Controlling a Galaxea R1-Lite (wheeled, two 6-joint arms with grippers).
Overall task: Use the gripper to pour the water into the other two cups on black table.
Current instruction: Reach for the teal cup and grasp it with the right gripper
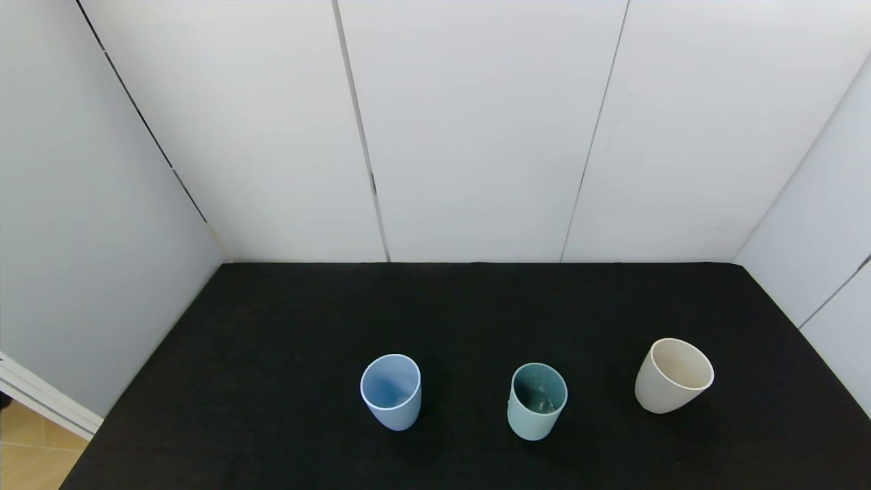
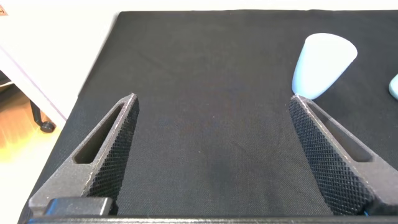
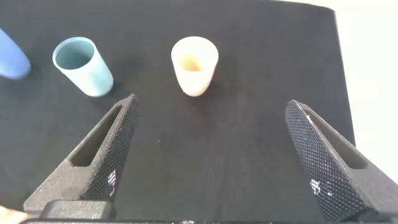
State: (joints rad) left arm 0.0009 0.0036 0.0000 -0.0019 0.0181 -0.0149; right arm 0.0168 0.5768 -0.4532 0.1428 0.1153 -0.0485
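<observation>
Three cups stand upright in a row on the black table (image 1: 286, 320): a light blue cup (image 1: 391, 391) on the left, a teal-green cup (image 1: 537, 400) in the middle and a cream-beige cup (image 1: 674, 376) on the right. No water shows clearly in any cup. Neither arm shows in the head view. My left gripper (image 2: 211, 106) is open and empty over bare cloth, with the light blue cup (image 2: 322, 65) beyond one fingertip. My right gripper (image 3: 211, 109) is open and empty, short of the cream cup (image 3: 194, 65) and the teal-green cup (image 3: 83, 66).
White wall panels (image 1: 476, 129) close in the table at the back and both sides. The table's left edge (image 2: 93, 74) drops to a wooden floor. Bare black cloth lies in front of and behind the cups.
</observation>
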